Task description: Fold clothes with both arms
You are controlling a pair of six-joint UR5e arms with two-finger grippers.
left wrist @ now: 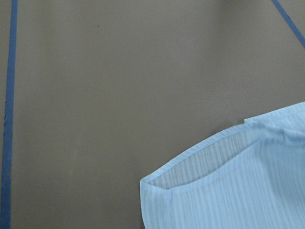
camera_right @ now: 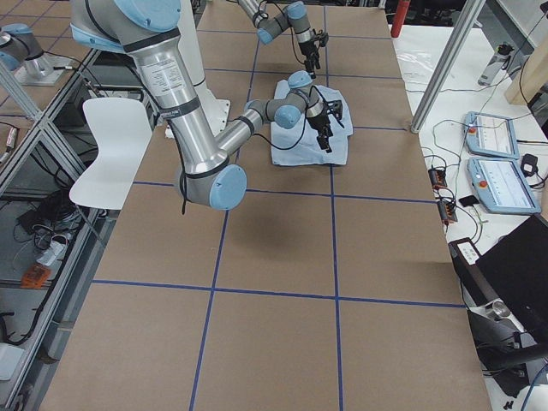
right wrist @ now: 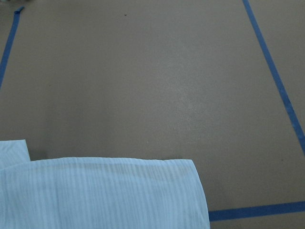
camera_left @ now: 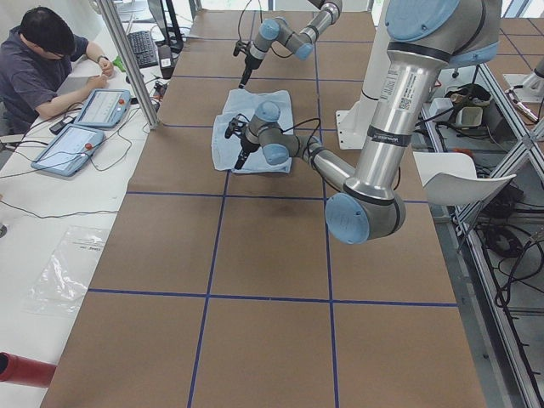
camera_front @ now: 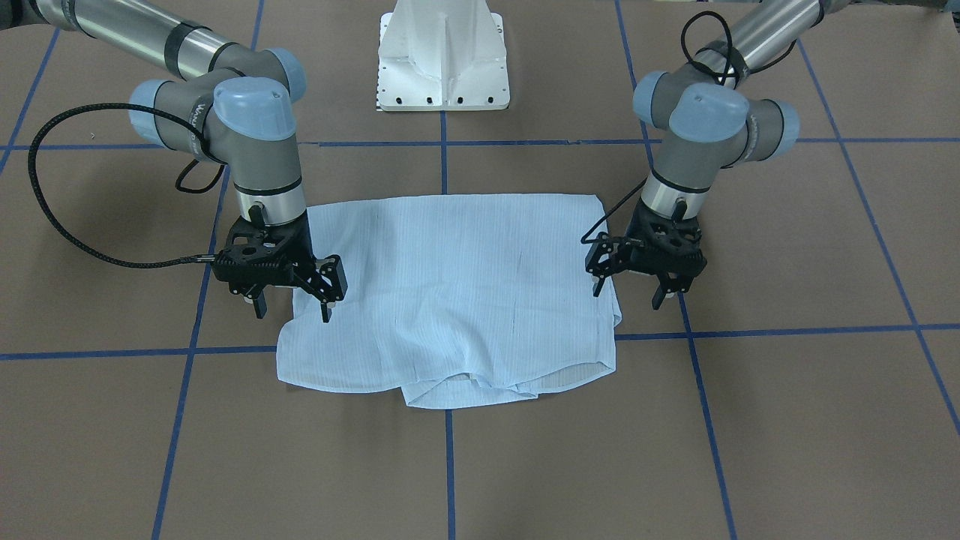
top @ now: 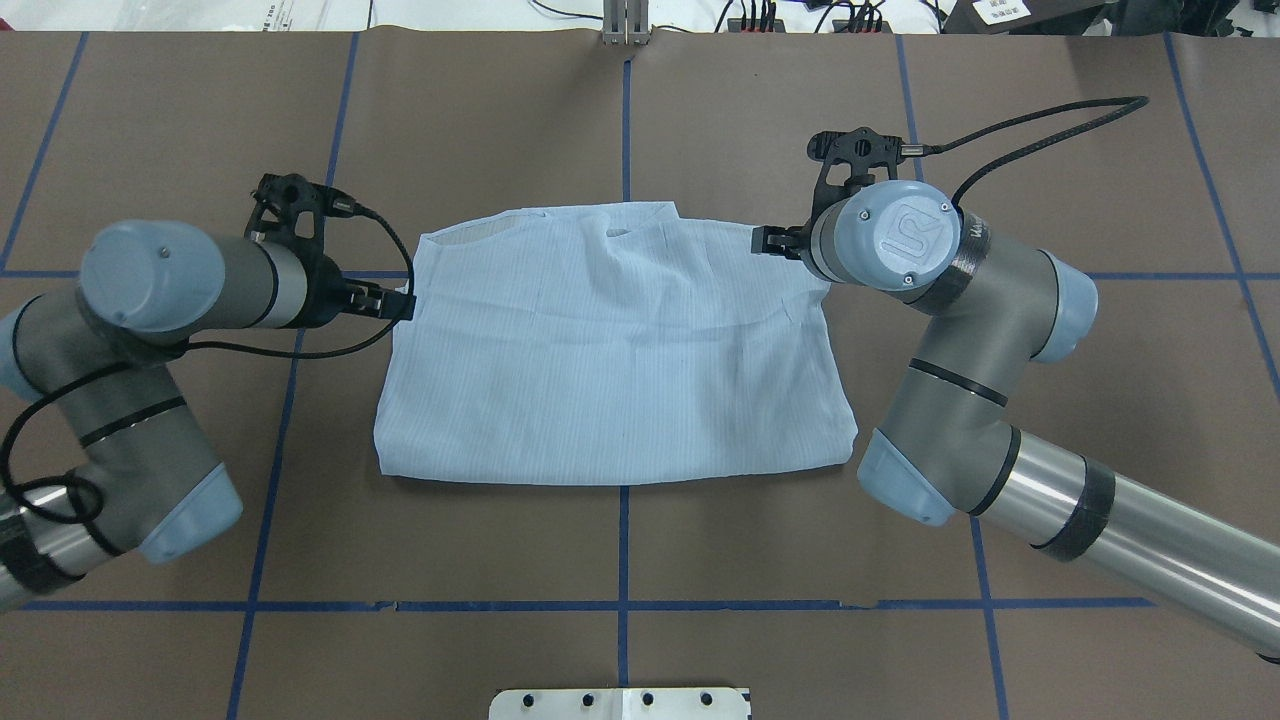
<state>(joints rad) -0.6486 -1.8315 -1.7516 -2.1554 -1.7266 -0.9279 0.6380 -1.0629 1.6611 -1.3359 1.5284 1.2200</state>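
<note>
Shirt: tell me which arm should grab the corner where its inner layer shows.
Left. The left hand, open, straddles the shirt's edge right by that corner. The right hand is at the opposite edge, with the whole shirt between.

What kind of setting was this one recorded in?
Probably a robotics lab workcell: a left arm and right arm reach over a brown table gridded with blue tape, and a person sits at a side bench with control tablets.
</note>
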